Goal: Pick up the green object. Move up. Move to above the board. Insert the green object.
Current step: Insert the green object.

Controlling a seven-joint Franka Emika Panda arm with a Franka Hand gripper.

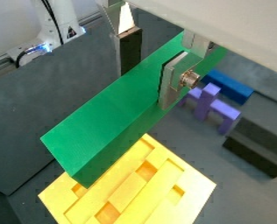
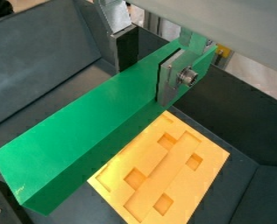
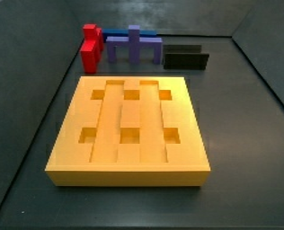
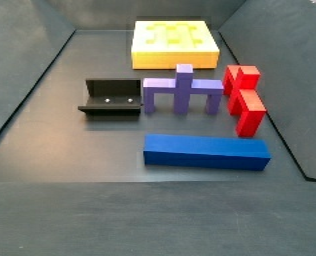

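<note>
A: So where's the green object [image 2: 88, 131] sitting? We see it between the silver fingers [image 2: 170, 77] of the gripper [image 1: 179, 79], pinched near its middle, up in the air over the board [image 1: 165, 188] in both wrist views.

B: Yep, jaws are clamped on it. It's a plain long flat bar, and we can't read any writing on it. The gripper isn't in either side view.
</note>
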